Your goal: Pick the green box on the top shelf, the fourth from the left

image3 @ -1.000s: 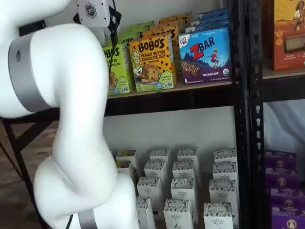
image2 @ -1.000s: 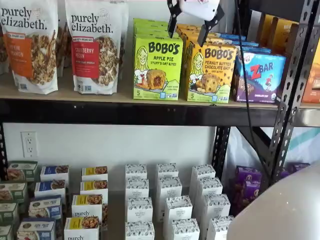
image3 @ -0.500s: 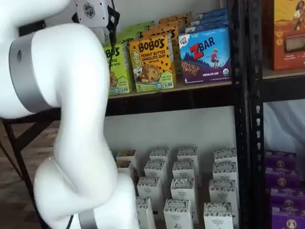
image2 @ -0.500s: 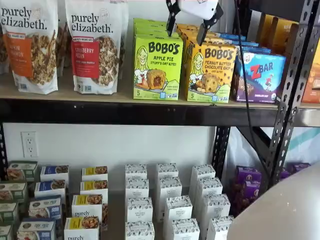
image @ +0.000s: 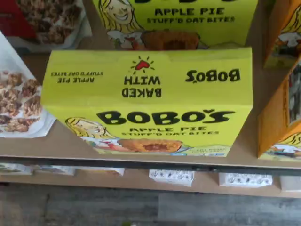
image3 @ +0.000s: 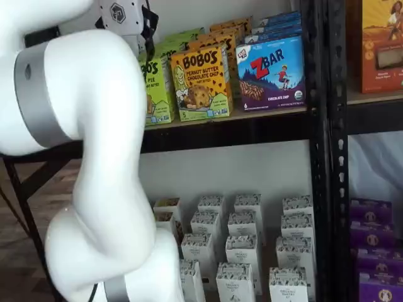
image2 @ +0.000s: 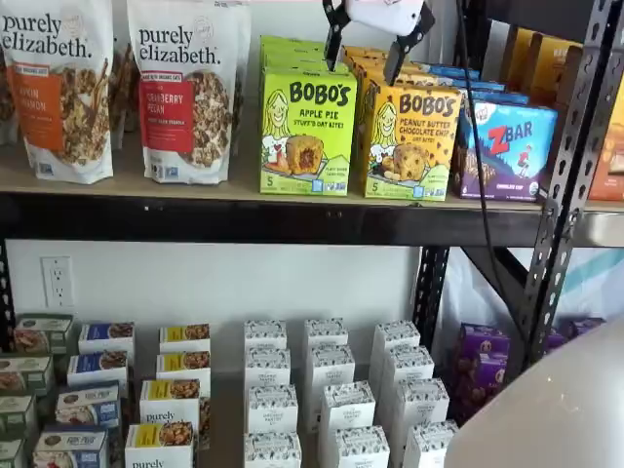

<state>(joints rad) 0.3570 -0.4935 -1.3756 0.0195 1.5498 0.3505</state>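
Upright on the top shelf [image2: 195, 190], the green box [image2: 307, 132] faces front, long axis vertical, beside the orange box [image2: 409, 141]. Tool [image2: 365, 60] hangs spread wide and empty above its right top edge, slightly higher than a second ago.

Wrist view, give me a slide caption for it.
Looking down on the lime-green Bobo's Apple Pie box at the top shelf's front edge, orange box alongside.

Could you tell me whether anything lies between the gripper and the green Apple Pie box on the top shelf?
Nothing: in a shelf view the open gripper hangs just above the green box, and only bare air separates its fingers from the carton's top.
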